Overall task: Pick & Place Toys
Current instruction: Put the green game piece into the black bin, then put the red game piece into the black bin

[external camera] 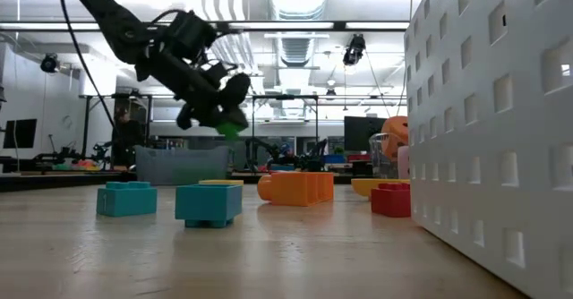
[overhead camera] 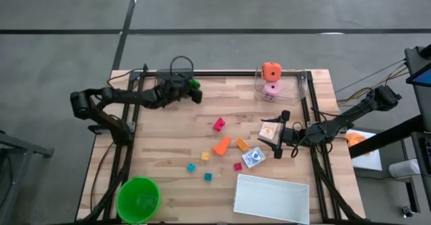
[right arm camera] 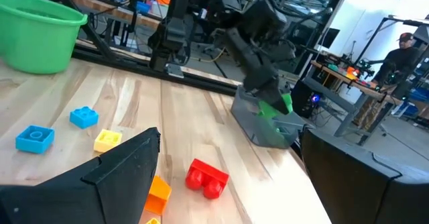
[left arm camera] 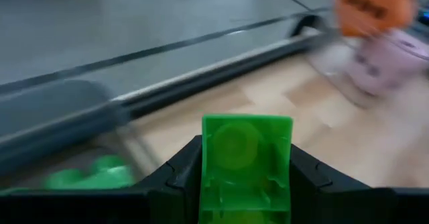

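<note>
Pinched between the fingers of the left gripper (left arm camera: 244, 184), a glossy green brick (left arm camera: 247, 158) hung above the table's far edge, near the grey see-through bin at the back left. By my reading, the job was barely begun: the orange cone (overhead camera: 221, 145), small studded plastic bricks and printed cards lay loose on the wooden tabletop (overhead camera: 168, 131). Over the table's right side, the right gripper (overhead camera: 281, 135) waited, fingers spread and empty.
</note>
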{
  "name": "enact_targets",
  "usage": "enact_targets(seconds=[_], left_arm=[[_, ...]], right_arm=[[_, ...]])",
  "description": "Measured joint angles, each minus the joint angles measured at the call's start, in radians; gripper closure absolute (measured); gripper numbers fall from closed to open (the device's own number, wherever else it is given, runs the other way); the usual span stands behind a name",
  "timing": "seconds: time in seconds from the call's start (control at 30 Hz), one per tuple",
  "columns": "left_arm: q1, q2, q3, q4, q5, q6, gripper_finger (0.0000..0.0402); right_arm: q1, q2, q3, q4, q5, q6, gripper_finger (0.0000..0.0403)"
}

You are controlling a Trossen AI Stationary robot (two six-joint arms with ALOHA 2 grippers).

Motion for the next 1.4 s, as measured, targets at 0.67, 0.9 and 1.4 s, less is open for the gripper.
enact_targets(seconds=[0.67,0.9,1.4], left_arm=[[0.081,0.002,-0.005,-0.079,-0.149,-0.01,0.0163],[0.08,0.002,-0.001,-0.078,-0.145,-0.027,0.0074],[-0.131,0.001,0.124,-0.082,0.064,-0.002,0.0066]], right_arm=[[0.0,0.0,0.0,-0.003,0.0,0.0,0.0052],[0.0,0.0,0.0,-0.003,0.0,0.0,0.0052],[0.0,0.0,0.0,-0.003,0.0,-0.003,0.0052]])
